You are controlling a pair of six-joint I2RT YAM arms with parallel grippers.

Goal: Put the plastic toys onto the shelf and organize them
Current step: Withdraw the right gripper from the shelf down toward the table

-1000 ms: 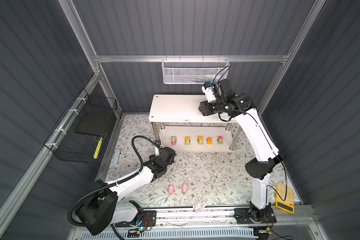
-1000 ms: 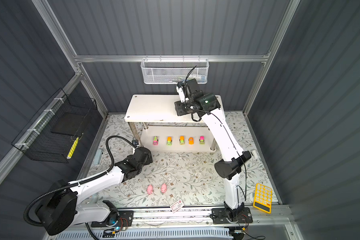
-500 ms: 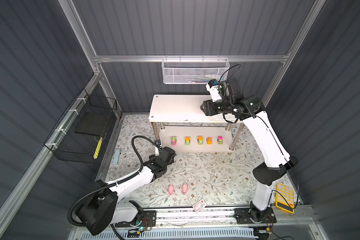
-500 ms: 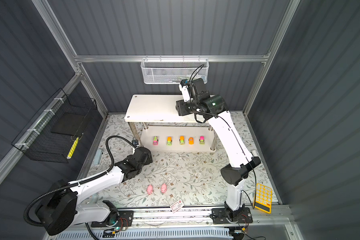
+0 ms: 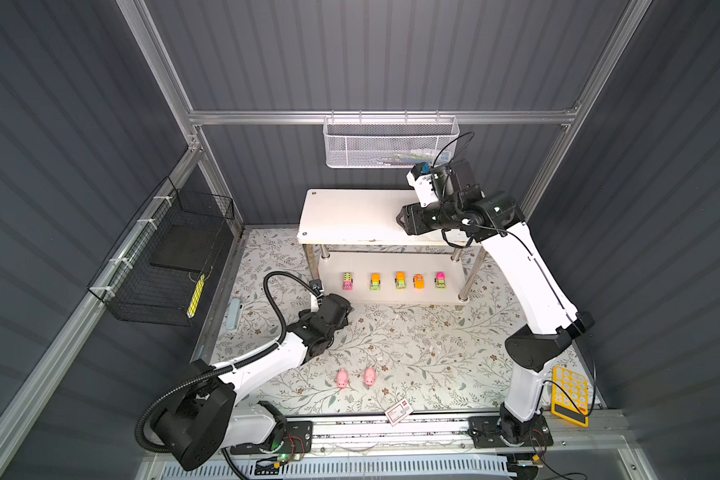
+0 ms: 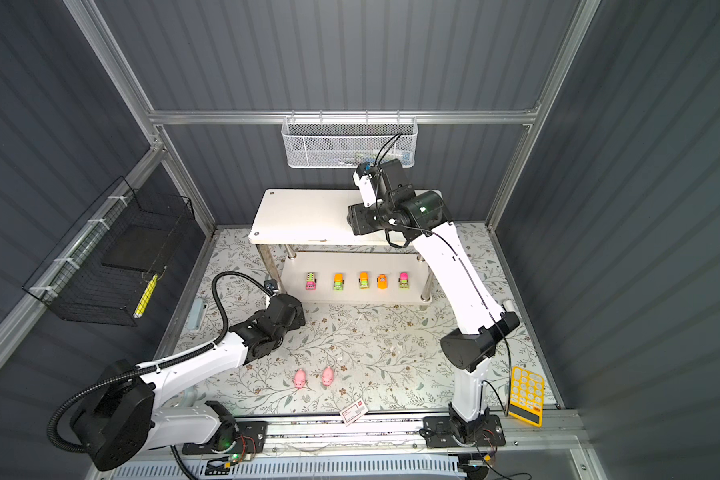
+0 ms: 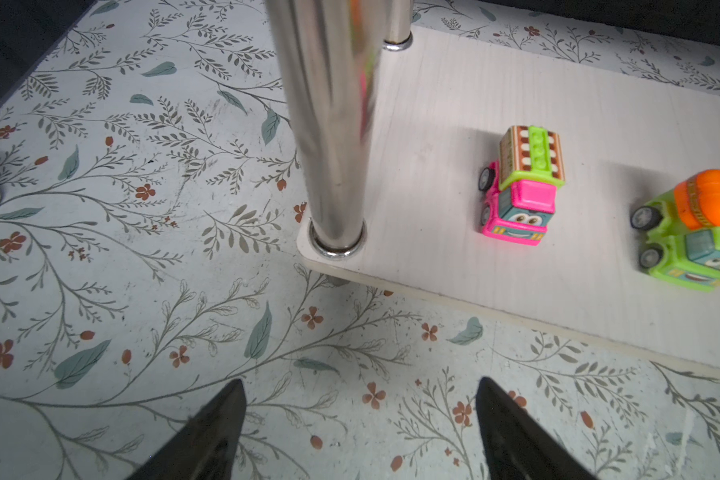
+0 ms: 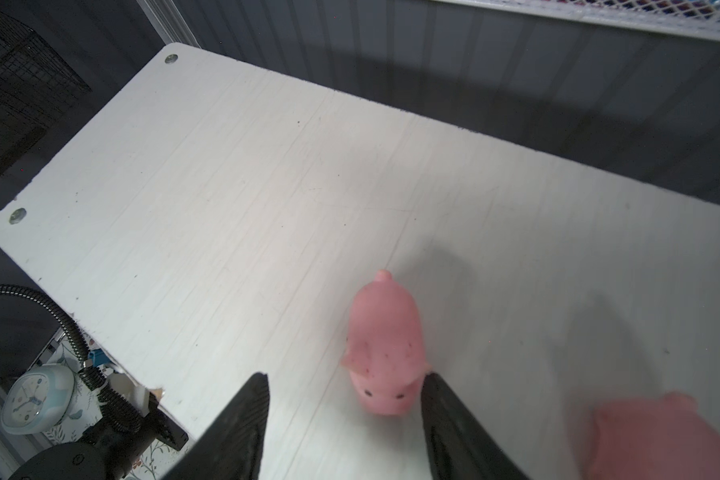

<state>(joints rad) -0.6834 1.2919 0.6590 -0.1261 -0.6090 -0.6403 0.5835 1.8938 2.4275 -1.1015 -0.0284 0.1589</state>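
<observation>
One little pink plastic pig [image 8: 385, 345] stands near the middle of the top board of the white two-tier shelf [image 8: 225, 187] between the parted jaws of the right gripper [image 8: 346, 378], one finger [image 8: 445, 415] seemingly touching it, so a sloppy retreat could topple it; left gripper [image 7: 360, 386] is wide open, empty.

Nothing legible is showing anywhere. The small red-and-white card [image 5: 398, 413] is carrying print too fine to read, the yellow keypad [image 5: 570, 395] is showing keys whose marks are blurring out (if there are any), and the little clock [image 8: 29, 400] is showing only a smudged dial.
</observation>
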